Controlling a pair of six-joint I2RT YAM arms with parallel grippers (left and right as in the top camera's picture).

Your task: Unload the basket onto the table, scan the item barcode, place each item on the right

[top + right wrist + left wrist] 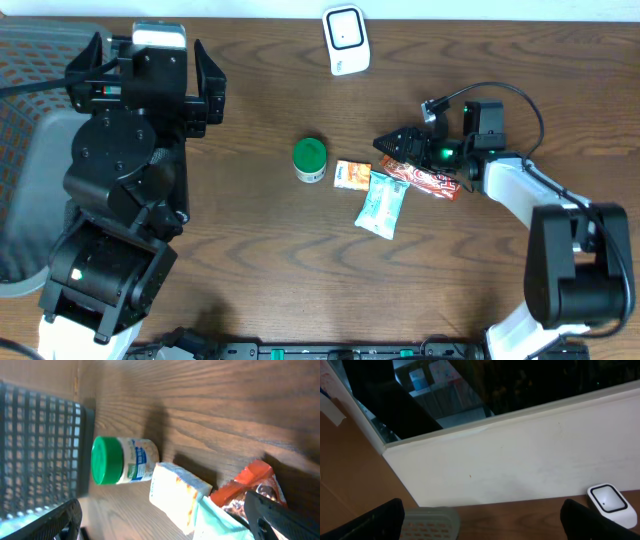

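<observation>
The white barcode scanner (pixel 346 38) stands at the table's far edge and shows at the right of the left wrist view (pixel 612 505). Several items lie mid-table: a green-lidded jar (pixel 310 160) (pixel 120 460), a small orange-and-white box (pixel 351 174) (pixel 175 495), a teal packet (pixel 383 203) (pixel 215 520) and a red packet (pixel 430 180) (pixel 250 480). My right gripper (pixel 390 146) (pixel 165 522) hangs open just above the red packet's left end, holding nothing. My left gripper (pixel 148 60) (pixel 480 525) is open and empty at the far left, facing the wall.
A grey mesh basket (pixel 30 150) (pixel 35 450) (pixel 430 522) sits at the table's left side beside the left arm. A white wall panel (pixel 520 460) runs behind the table's back edge.
</observation>
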